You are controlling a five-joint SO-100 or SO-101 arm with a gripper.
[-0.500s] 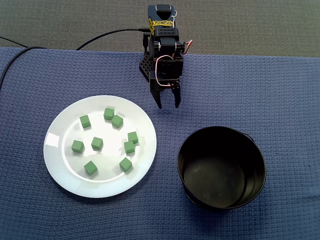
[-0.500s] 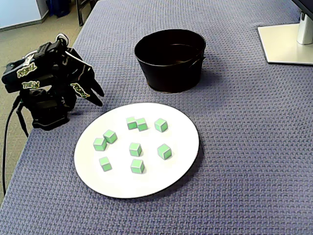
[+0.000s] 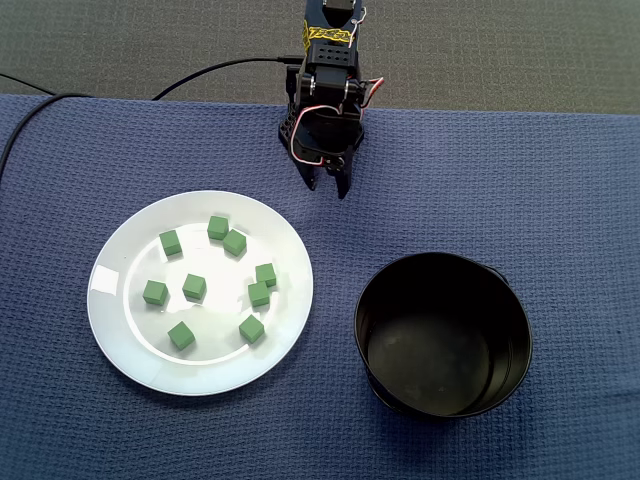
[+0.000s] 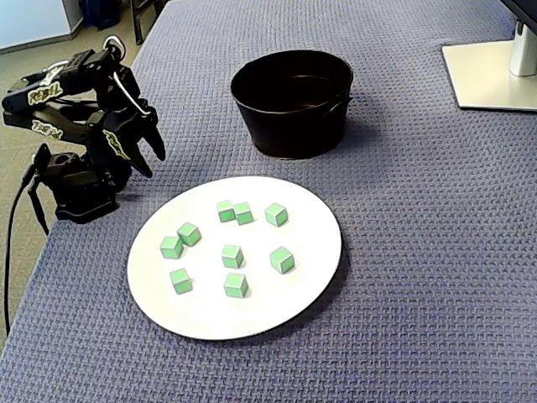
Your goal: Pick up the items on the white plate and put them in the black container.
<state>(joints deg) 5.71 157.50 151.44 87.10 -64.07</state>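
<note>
While nine small green cubes (image 3: 194,287) lie scattered on the white plate (image 3: 120,330), the black robot arm (image 3: 325,75) stands apart from them at the edge of a table covered in blue woven cloth (image 3: 560,200). In a fixed view looking down from above, the arm is at the top centre. Its gripper (image 3: 329,188) points down the picture toward the plate's upper right rim without reaching it. The two dark fingers are parted by a narrow gap, with nothing between them. In a fixed view from the side, the gripper (image 4: 150,159) hangs above the cloth just to the upper left of the plate (image 4: 210,315), tips angled downward, again slightly spread and holding nothing.

The cubes lie in a single layer, none stacked. In the side view, two cubes (image 4: 234,211) near the plate's far rim sit side by side, touching or nearly so; the others lie singly or in a loose pair.

The black container (image 3: 440,340), round and open at the top, stands on the cloth to the right of the plate in the view from above, near it but not touching. Its shiny inner floor shows all the way across. In the side view the container (image 4: 289,126) stands beyond the plate.

A black cable (image 3: 220,68) runs from the arm's base off to the left. A white stand base (image 4: 491,75) rests at the top right corner of the side view.
</note>
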